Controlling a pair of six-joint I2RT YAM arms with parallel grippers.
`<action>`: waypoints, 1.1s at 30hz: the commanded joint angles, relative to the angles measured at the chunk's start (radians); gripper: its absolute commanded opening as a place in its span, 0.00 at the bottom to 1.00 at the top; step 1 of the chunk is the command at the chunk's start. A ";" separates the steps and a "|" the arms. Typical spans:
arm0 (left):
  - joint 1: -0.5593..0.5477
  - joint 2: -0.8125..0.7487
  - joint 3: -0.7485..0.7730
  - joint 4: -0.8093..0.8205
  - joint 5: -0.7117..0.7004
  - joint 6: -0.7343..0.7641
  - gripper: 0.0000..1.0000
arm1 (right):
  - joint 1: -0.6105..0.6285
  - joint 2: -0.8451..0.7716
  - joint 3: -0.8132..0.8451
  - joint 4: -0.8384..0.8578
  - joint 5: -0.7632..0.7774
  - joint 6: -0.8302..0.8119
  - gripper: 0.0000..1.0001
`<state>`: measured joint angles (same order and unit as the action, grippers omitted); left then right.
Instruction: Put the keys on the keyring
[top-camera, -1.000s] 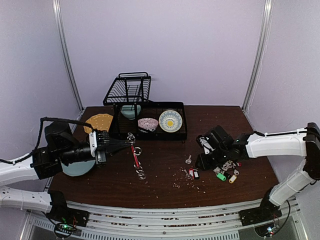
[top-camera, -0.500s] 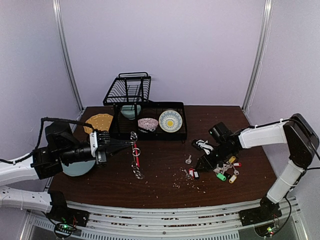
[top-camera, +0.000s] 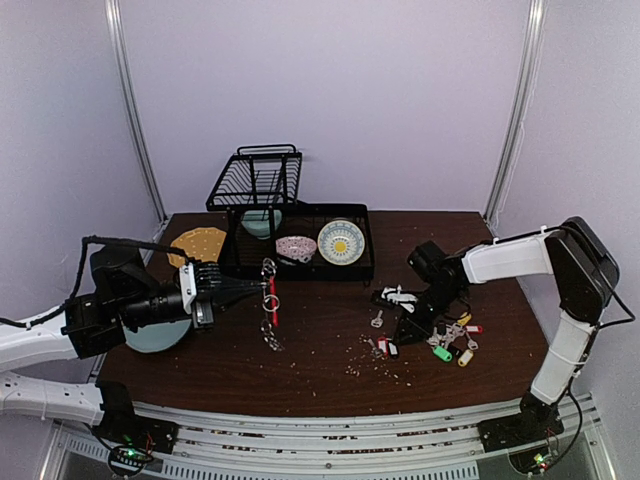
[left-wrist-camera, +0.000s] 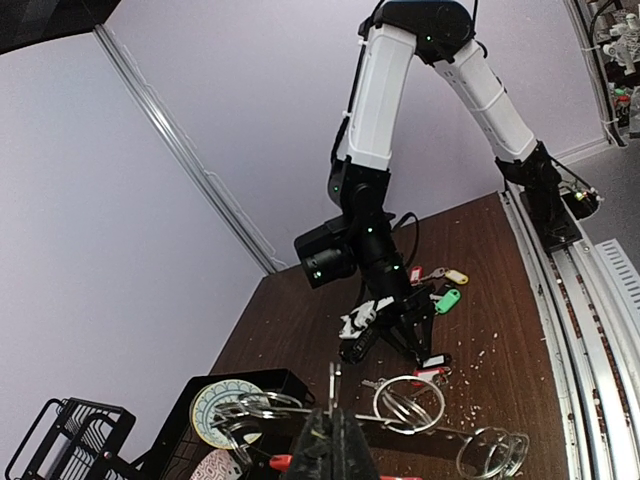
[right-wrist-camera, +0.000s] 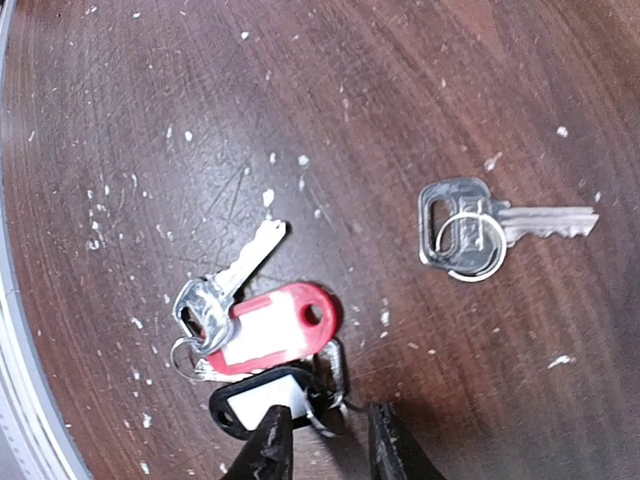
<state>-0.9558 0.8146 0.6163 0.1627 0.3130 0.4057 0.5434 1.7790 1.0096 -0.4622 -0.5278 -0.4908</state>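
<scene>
Plainly, we see the keys (right-wrist-camera: 270, 325) lying on the brown table (right-wrist-camera: 330, 120), some tagged red or black, any writing unreadable. Our right gripper (right-wrist-camera: 325, 445) hovers just over them, fingers parted and empty. Our left gripper (top-camera: 260, 288) clenches the keyring (top-camera: 272, 305), well apart.

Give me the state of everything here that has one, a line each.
left hand, shut on the keyring.
keyring, hanging from the left hand.
right hand, open, down close to the table.
plain key, flat on the table, apart from the others.
red-tag key, flat on the table, loose.
black-tag key, flat, in the open right hand's gap.
</scene>
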 joint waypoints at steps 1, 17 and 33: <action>-0.002 -0.005 -0.003 0.049 -0.015 0.016 0.00 | 0.011 0.003 0.004 -0.078 -0.032 -0.060 0.23; -0.003 -0.001 -0.004 0.051 -0.019 0.019 0.00 | 0.030 -0.002 0.033 -0.063 0.067 0.054 0.04; -0.003 0.049 0.023 0.034 -0.116 0.013 0.00 | 0.068 -0.203 0.172 -0.085 0.138 0.424 0.00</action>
<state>-0.9558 0.8345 0.6147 0.1631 0.2668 0.4179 0.5735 1.6943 1.1107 -0.5327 -0.3996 -0.2134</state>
